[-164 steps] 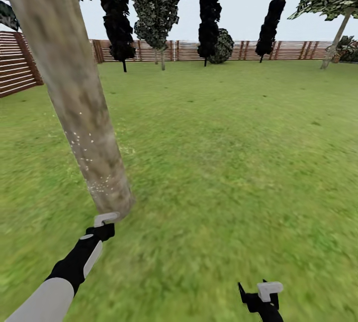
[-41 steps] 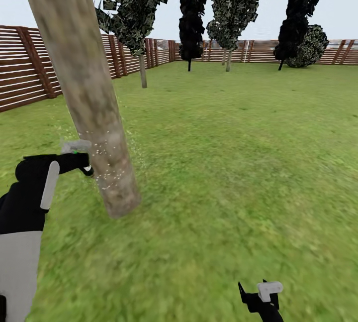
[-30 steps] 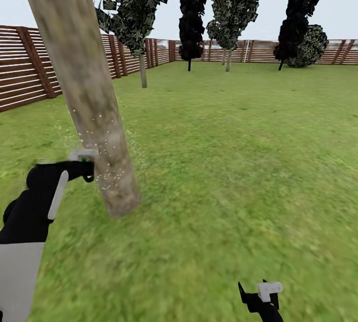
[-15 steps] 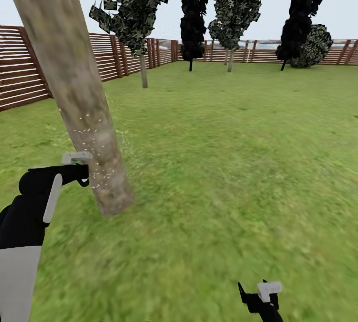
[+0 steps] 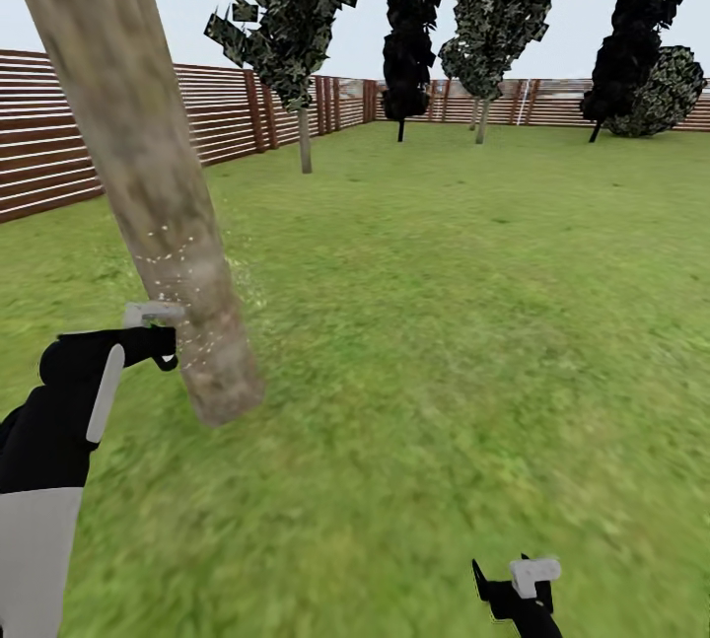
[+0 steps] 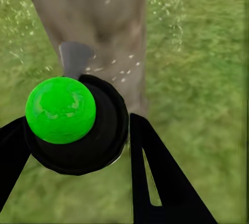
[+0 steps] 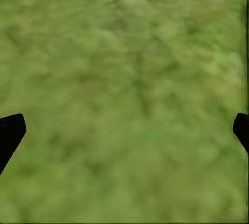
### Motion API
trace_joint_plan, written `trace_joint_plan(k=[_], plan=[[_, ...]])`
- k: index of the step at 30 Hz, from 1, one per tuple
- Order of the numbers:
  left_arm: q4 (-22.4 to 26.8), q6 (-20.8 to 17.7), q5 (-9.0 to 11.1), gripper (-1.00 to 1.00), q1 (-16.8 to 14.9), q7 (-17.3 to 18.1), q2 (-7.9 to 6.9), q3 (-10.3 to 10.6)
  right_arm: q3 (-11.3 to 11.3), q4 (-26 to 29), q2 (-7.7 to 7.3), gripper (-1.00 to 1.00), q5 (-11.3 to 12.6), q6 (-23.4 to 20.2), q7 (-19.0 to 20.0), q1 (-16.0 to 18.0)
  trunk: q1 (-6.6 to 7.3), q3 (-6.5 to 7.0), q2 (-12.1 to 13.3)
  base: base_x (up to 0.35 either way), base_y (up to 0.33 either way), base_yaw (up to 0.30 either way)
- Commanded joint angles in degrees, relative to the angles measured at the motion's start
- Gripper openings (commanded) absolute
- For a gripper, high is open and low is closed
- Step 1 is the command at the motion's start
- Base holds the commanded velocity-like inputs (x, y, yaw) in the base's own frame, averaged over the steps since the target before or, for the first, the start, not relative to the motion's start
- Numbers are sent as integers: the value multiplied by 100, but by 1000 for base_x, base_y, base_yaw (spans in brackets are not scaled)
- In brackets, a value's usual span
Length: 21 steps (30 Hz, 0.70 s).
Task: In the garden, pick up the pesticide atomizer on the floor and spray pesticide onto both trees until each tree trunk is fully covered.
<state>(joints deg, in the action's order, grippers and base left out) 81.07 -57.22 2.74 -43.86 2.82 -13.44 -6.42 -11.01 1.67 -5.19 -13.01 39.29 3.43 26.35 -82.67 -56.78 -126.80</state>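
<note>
A thick, blotchy grey-brown tree trunk (image 5: 148, 175) leans up the left of the head view. Whitish-yellow pesticide specks (image 5: 182, 258) dot its lower part and the grass beside it. My left gripper (image 5: 158, 337) is close against the trunk's left side, shut on the pesticide atomizer (image 6: 78, 130). The atomizer is a dark round body with a bright green cap and a grey nozzle (image 6: 75, 58) that faces the trunk (image 6: 98, 16). More specks (image 6: 122, 71) lie on the bark there. Low at the front, my right gripper (image 5: 523, 591) is open over bare grass (image 7: 124, 89).
The lawn (image 5: 473, 322) stretches wide to the right and ahead. A brown slat fence (image 5: 39, 145) runs along the left and far side. Thin-trunked dark trees (image 5: 296, 17) and a round bush (image 5: 671, 91) stand near the fence.
The whole view has swung a little, so the far trees and fence sit further right in the picture. My left gripper stays beside the trunk with the atomizer; the right arm is still.
</note>
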Motion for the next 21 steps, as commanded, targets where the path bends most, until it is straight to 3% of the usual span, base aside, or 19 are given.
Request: trace_joint_plan(k=[1,6,17,21], plan=[[-2,0,-1,-100,0,0,0,0,-1,0,0,100,0,0,0,1,0,0,0,178,-245,0],[-3,0,-1,-100,0,-1,-1,0,2,0,0,100,0,0,0,1,0,0,0,178,-245,52],[-14,0,4,-100,5,-1,1,18,-5,0,0,100,0,0,0,1,0,0,0,177,-245,229],[-301,29,-1,-100,330,-9,-1,17,-7,0,0,100,0,0,-8,-1,0,0,0,157,-246,9]])
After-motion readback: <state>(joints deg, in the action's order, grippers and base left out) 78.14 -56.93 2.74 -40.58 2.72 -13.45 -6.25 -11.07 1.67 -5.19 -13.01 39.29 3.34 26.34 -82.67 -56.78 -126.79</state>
